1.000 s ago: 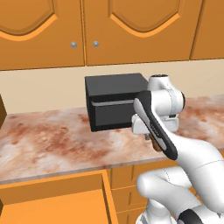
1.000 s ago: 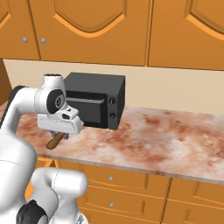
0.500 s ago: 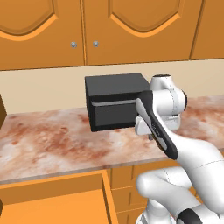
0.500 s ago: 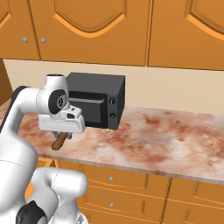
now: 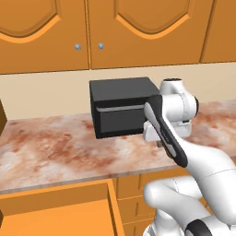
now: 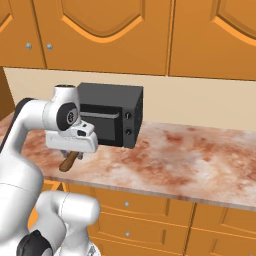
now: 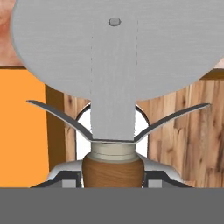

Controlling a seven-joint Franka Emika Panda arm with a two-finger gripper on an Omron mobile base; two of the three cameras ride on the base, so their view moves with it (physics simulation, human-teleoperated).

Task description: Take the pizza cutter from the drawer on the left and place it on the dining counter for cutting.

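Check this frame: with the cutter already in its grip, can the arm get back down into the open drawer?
Probably yes. The gripper, shut on the pizza cutter, hangs at worktop height, and the drawer stands open below it, with nothing visible between them.

Fingers (image 7: 70, 178) clamp the pizza cutter (image 7: 114, 57) handle.

No readable text, labels, brands, numbers or signs on anything.
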